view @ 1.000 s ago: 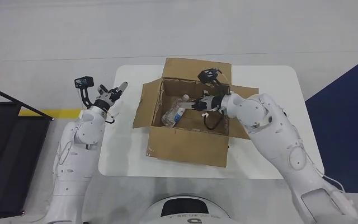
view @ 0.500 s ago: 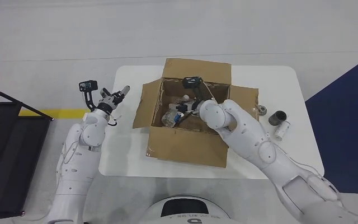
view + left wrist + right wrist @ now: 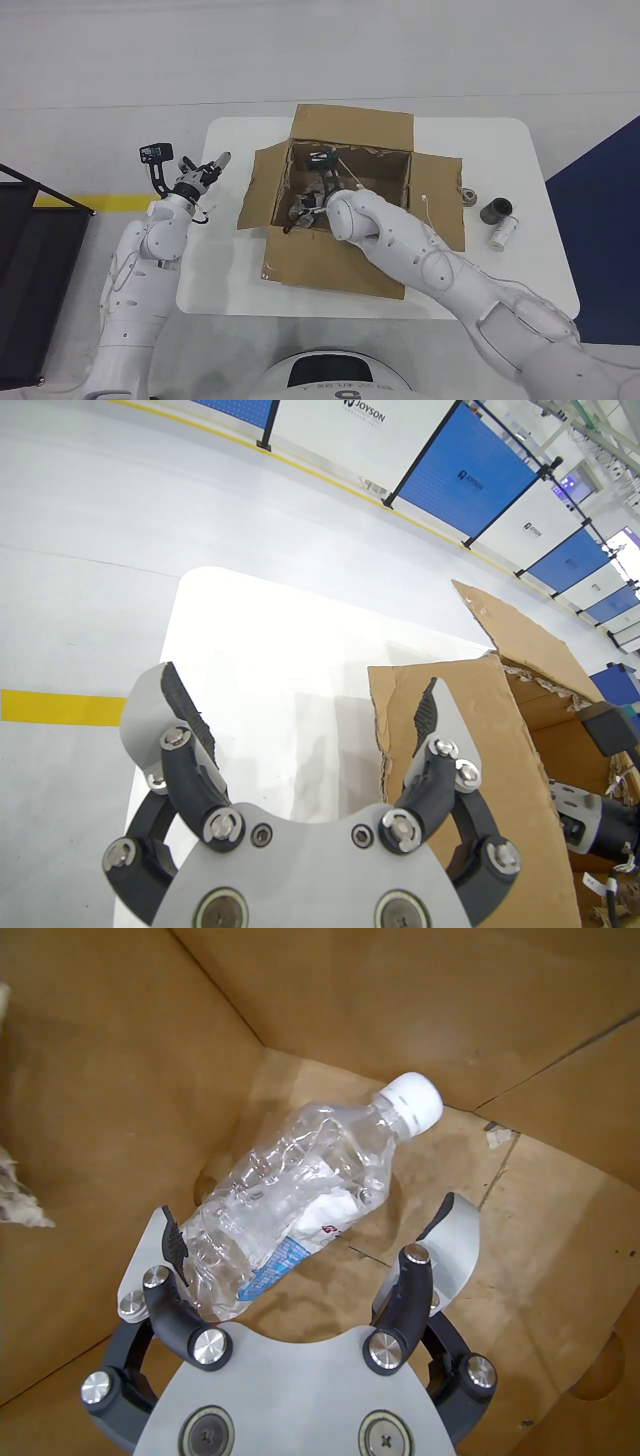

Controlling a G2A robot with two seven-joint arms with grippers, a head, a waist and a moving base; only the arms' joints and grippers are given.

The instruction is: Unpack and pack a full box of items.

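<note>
Black-padded and spread wide, my left tool (image 3: 300, 695) holds nothing and hangs over the counter's (image 3: 230, 270) left edge, just beside the box's (image 3: 330, 262) left flap. I judge it is parked there to leave the box free. Inside the box, one clear bottle (image 3: 320, 1163) lies on its side on the cardboard floor. My right tool (image 3: 310, 1223) is down in the box, wide open astride the bottle's base end and not closed on it, placed, I think, for a grasp. Near the counter's right edge lie three items outside the box: a small dark ring (image 3: 467, 196), a dark cylinder (image 3: 494, 211) and a white container (image 3: 503, 233).
</note>
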